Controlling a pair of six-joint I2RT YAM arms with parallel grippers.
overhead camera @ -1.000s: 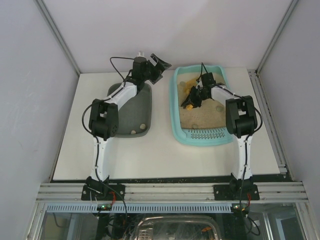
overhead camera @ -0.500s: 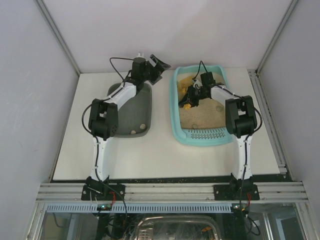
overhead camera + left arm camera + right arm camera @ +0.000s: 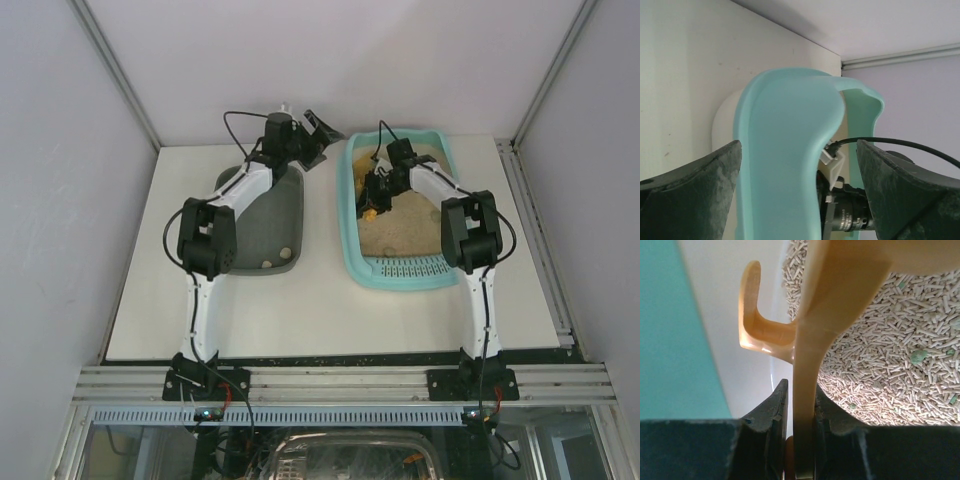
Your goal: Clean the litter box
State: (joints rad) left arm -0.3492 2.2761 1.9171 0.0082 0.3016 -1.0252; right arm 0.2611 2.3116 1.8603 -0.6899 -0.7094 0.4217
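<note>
On my left wrist feed, the left tool [image 3: 799,145] has its dark fingers [image 3: 690,195] spread wide. The rounded light-teal plastic litter box rim [image 3: 785,150] rises between them above the white surface [image 3: 685,65]. A black cable [image 3: 890,144] runs behind it.

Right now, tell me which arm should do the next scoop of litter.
Right. The right gripper is shut on the yellow scoop, over the litter in the litter box; the left gripper stands open at its rim, holding nothing.
</note>
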